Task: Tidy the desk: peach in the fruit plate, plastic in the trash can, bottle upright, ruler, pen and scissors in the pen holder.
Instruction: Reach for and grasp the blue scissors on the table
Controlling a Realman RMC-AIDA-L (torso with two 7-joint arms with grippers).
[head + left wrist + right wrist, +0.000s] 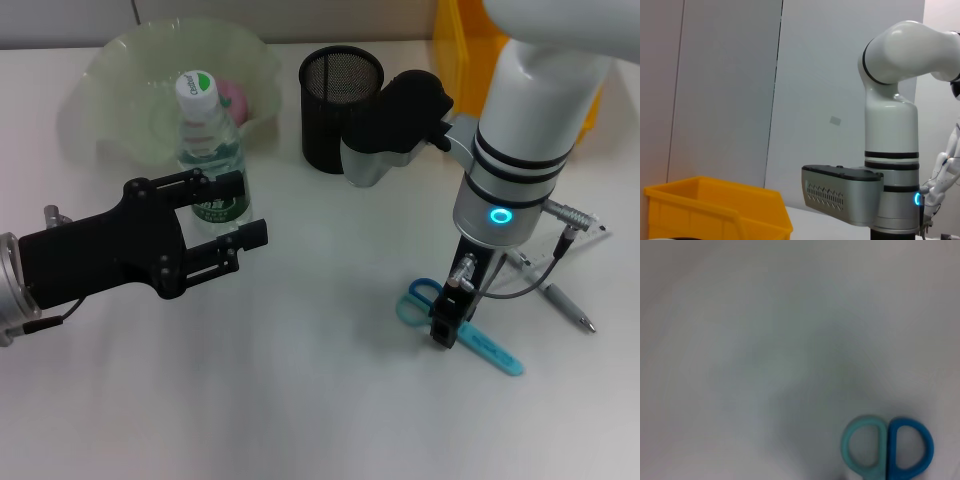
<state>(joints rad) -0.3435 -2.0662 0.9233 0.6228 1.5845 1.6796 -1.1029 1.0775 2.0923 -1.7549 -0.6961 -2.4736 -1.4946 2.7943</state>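
Scissors (470,330) are lying flat on the white desk (300,400), with the right gripper (445,325) poised directly over them.

Scissors look light, stiff and thin, with smooth plastic handles that are likely slippery; sitting so low, they are probably best pinched across the shank just behind the teal and blue finger loops, which are showing in the right wrist view. Whether the right gripper is clenched or released I cannot tell. The left gripper (232,213) is spread wide beside the upright bottle (210,150), grasping nothing. The pen (560,300) is lying just beyond, and the pen holder (340,95) is standing well apart.
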